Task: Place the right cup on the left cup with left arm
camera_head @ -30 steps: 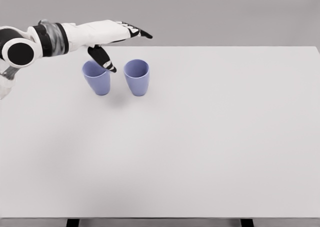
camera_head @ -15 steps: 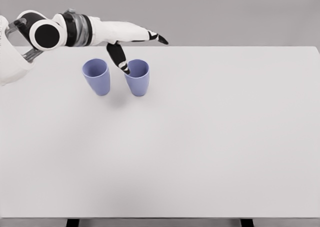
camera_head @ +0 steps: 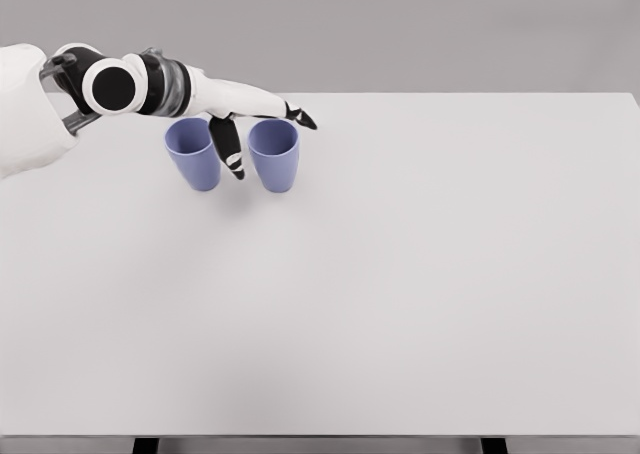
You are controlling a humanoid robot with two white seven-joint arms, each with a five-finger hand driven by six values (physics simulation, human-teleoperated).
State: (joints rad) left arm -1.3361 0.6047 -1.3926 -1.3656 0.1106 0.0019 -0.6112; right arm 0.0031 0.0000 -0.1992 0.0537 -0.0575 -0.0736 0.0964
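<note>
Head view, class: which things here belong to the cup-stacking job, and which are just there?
Job:
right cup, upright
left cup, upright beside it, apart
left hand, open, thumb down between the cups, fingers stretched behind the right cup

Just there:
table

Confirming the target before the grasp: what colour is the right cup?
Plain periwinkle blue, no pattern, matching the left cup; the right cup shows best in the head view.
</note>
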